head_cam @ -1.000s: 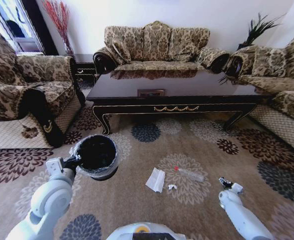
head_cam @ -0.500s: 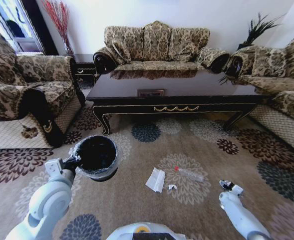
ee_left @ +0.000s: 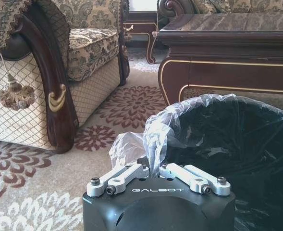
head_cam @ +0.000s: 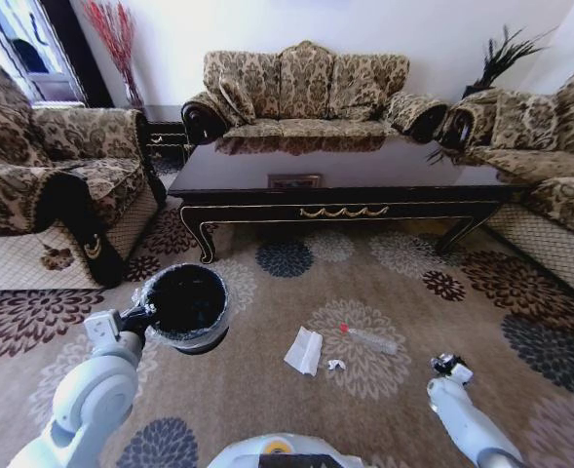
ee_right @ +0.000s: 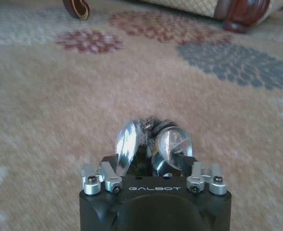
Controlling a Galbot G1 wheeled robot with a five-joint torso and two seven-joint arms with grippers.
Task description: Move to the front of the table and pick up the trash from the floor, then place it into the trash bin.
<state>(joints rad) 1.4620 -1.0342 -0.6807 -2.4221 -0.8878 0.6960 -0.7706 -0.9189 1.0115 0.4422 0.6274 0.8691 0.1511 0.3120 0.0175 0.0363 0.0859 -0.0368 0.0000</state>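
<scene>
My left pincer (head_cam: 148, 314) was clamped on the trash bin (head_cam: 187, 304), pinching its plastic liner at the rim; the liner could slip. The trash (head_cam: 305, 350) lay mid-carpet before the table (head_cam: 345, 185). My right pincer (head_cam: 451, 368), closing and empty, hovered nearby.

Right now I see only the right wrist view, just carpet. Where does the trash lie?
Observer: On the carpet before the table, to the left of the right gripper: a white napkin, a clear tube and a small scrap.
Operator: And the trash bin?
Observer: The left gripper holds the trash bin by its rim, left of the napkin.
</scene>
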